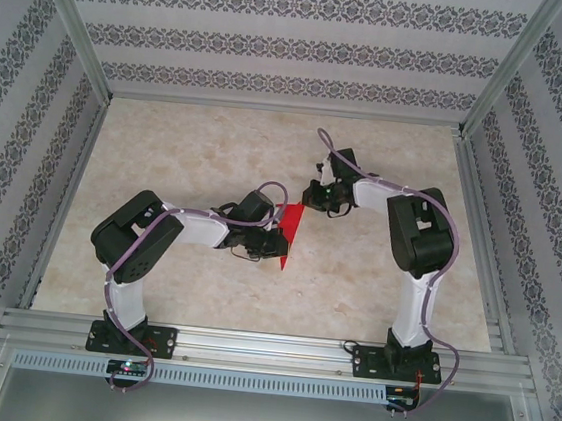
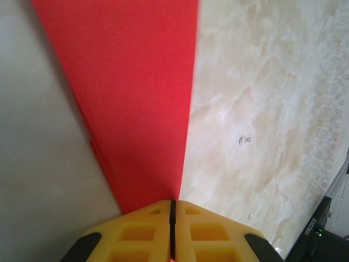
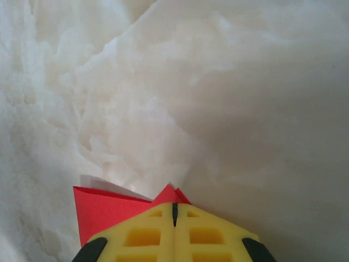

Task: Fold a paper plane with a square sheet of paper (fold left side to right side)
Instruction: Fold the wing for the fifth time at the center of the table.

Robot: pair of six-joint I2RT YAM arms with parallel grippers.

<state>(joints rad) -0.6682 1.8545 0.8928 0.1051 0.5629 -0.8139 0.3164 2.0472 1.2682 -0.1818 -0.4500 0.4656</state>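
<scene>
- The sheet of paper (image 1: 290, 230) sits mid-table as a narrow red wedge, broad end toward the far side and point toward the near side, between the two grippers.
- Left gripper (image 2: 172, 202): yellow fingers pressed together on the paper's narrow end. From there one long red edge (image 2: 188, 103) runs straight away across the pale table (image 2: 262, 109).
- Right gripper (image 3: 174, 204): fingers squeezed tight onto the broad end, with red corners (image 3: 103, 210) poking out left of the tips and just past them.
- Open marbled tabletop (image 1: 374, 281) lies on every side of the paper — most of it far and to the right.
- The metal frame rails (image 1: 266, 350) and patterned walls stand well apart from both wrists.
</scene>
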